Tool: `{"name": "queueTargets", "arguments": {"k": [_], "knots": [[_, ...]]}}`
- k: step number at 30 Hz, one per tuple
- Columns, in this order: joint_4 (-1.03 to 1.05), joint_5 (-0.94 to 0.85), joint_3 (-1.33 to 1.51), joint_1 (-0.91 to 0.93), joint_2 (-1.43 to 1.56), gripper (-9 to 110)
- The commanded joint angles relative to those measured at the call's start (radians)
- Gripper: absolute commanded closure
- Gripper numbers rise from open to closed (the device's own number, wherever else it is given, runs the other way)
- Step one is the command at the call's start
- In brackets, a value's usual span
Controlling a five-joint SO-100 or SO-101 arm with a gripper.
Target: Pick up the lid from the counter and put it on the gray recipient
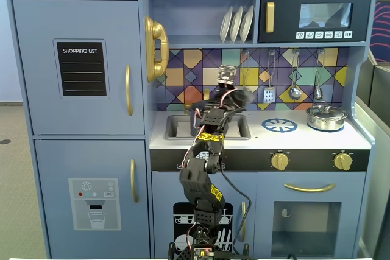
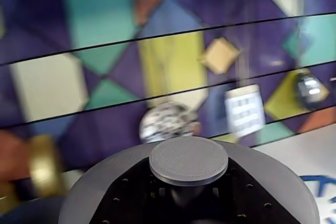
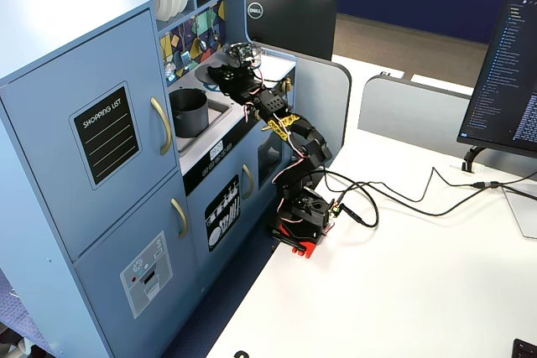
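"SHOPPING LIST" in white on the black chalkboard panel (image 1: 81, 69) of the upper fridge door, readable in both fixed views (image 3: 106, 133). "DELL" logo on the back of the black monitor (image 3: 257, 11), at twelve o'clock from the arm. Text on the other screen too small to read.
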Motion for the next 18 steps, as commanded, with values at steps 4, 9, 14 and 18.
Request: {"name": "queueTargets", "arguments": {"k": [4,9,14,18], "knots": [[-0.011,-0.012,0.031,-0.158,0.075,102],[-0.081,-0.023,0.077,-0.210,0.034,102],[-0.150,-0.029,0.094,-0.233,-0.026,102],[-0.192,-0.038,0.092,-0.242,-0.072,102]]}}
